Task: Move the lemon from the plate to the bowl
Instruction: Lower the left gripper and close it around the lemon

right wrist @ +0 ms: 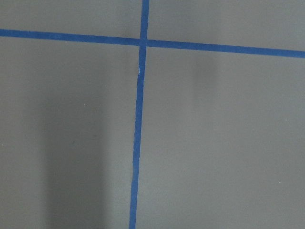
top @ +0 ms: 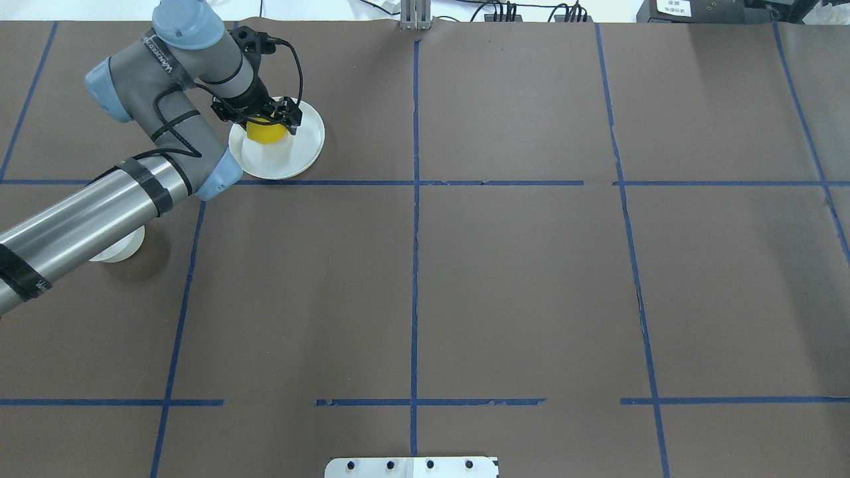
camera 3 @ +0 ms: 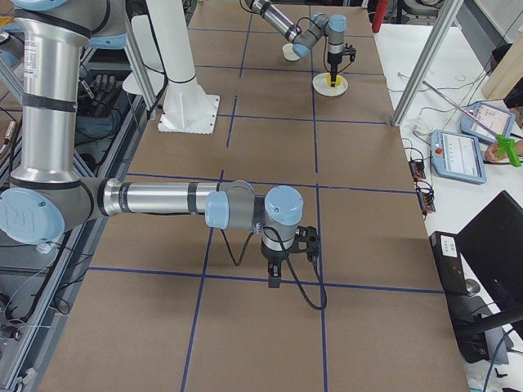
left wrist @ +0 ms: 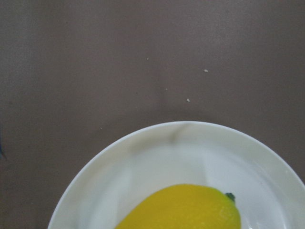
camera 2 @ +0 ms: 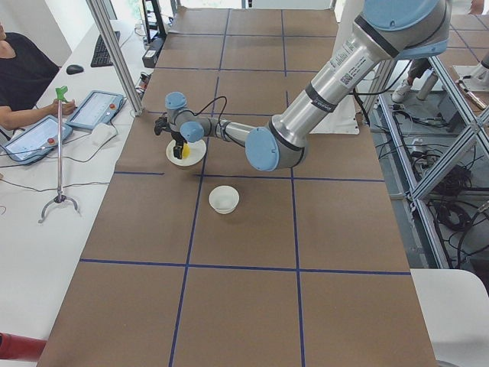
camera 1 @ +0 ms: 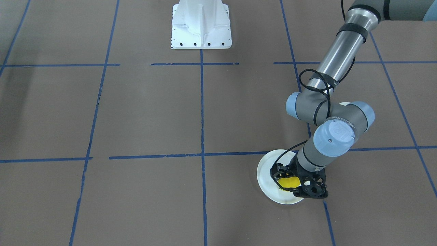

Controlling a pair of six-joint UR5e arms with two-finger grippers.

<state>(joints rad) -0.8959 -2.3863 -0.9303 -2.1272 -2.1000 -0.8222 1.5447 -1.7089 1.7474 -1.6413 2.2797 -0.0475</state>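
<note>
Lemon (top: 267, 132) on the plate (top: 285, 159), between the left end effector's (top: 264, 123) fingers
Overhead, the lemon sits toward the plate's 10 o'clock; the fingers flank it closely, clamped or not I cannot tell; the bowl (top: 123, 251) stands on the tabletop (top: 531, 265) at 8 o'clock, well apart.

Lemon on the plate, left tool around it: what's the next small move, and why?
Probably close the left tool on the lemon. It appears open, straddling the fruit, and the lemon lies on the plate, so a grip should come before lifting toward the bowl.
</note>
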